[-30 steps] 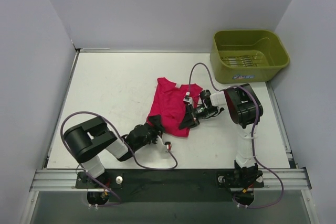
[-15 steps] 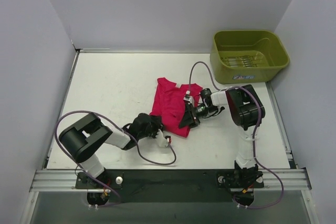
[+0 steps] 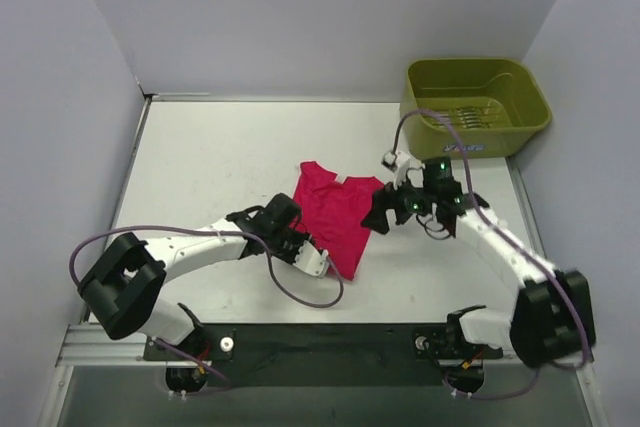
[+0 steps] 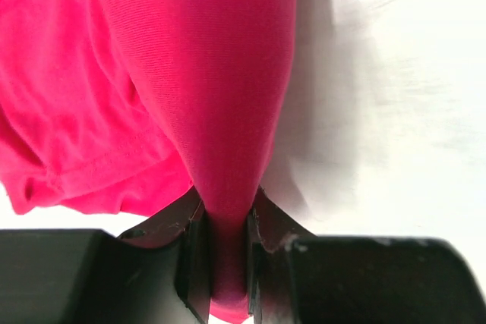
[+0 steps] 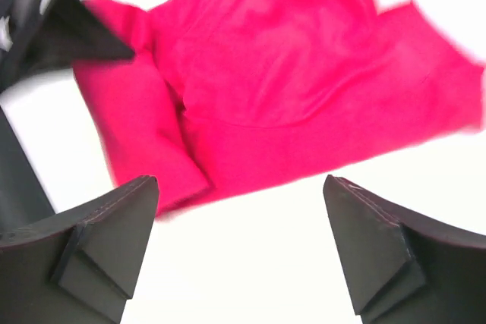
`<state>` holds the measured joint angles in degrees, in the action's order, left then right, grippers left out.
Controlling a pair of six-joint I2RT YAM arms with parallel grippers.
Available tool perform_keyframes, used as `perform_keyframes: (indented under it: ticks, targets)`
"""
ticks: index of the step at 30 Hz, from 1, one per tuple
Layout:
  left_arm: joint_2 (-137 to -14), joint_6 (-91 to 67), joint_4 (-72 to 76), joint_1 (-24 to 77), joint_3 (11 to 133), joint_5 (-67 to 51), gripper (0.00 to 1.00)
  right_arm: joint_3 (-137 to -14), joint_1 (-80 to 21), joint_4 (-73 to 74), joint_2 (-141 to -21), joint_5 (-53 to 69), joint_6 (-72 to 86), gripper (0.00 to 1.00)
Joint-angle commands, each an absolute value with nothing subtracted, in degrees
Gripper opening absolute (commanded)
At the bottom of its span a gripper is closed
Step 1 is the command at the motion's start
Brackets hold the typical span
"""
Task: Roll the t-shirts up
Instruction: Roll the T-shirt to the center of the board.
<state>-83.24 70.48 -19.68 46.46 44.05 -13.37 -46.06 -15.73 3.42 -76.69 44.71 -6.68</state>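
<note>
Top external: left arm [image 3: 200, 245] outstretched, jaws pinching t-shirt [image 3: 340, 212].

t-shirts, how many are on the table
1: a magenta t-shirt, folded, in the middle of the table, a fold of it pinched in the left hand. Another under it cannot be ruled out.

No writing can be read in any of the views. The olive-green tub [image 3: 530, 112] carries a small sticker [image 3: 461, 147] on its near outer wall, white with blue marks, but the overhead view shows it too small for any letters or numbers to be made out. The magenta-red t-shirt [image 3: 335, 215] shows a tiny white neck label [image 3: 339, 179] at its collar, which is likewise unreadable. Both wrist views show only plain fabric, without print, brand or numbers.
</note>
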Motion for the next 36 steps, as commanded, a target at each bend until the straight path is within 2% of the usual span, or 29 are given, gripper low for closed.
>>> perform_keyframes:
  ticks: [1,6,10,14,19,31,35,36]
  targets:
    - [-82.6,67.7,-40.0,45.8,51.8,-24.2,0.21,-28.4,-25.8,-3.0,-51.5,30.8,-26.6,1.0]
    - [-91.6,72.2,-53.5,43.9,59.6,-32.3,0.23,-19.2,-38.2,4.8,-30.5,31.1,-36.8,1.0]
    - [-98.9,73.0,-61.1,42.7,66.8,-37.2,0.23,-13.6,-48.8,-0.3,-27.0,26.0,-39.5,1.0]
    - [-103.7,70.9,-62.4,41.4,70.2,-40.3,0.23,-12.0,-55.5,-9.3,-33.2,24.8,-37.0,1.0]
    - [-104.5,71.4,-61.5,40.8,69.9,-41.7,0.24,-11.5,-56.0,-19.1,-45.5,24.3,-32.3,1.0]
    - [-103.9,74.5,-63.7,40.7,69.8,-42.5,0.29,-13.5,-57.1,-30.5,-59.1,19.6,-24.5,0.99]
    - [-104.1,76.1,-65.7,40.7,70.7,-43.6,0.31,-14.0,-56.7,-31.7,-60.6,20.1,-22.2,0.92]
    - [-104.3,77.0,-66.6,40.7,70.9,-43.9,0.33,-14.2,-56.3,-31.7,-61.3,20.0,-21.5,0.86]
